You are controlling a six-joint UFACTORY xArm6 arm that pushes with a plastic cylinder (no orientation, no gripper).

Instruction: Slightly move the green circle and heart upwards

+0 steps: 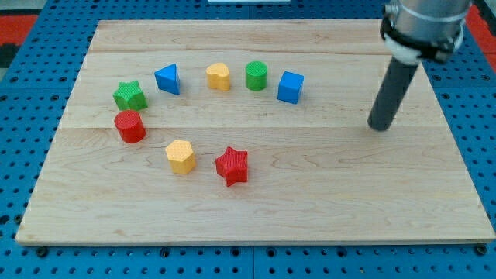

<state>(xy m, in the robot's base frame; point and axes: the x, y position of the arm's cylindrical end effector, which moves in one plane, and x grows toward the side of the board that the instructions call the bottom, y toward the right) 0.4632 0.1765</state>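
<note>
The green circle (256, 76) stands near the view's top centre, with the yellow heart (218, 77) just to its left. A blue cube (291, 87) sits right of the green circle. My tip (379, 127) rests on the board at the view's right, well right of and a little below the blue cube, apart from every block.
A blue triangle (168, 79) and a green star (129, 96) lie left of the heart. A red cylinder (130, 126), a yellow hexagon (180, 156) and a red star (232, 166) curve below. The wooden board (310, 209) lies on a blue pegboard.
</note>
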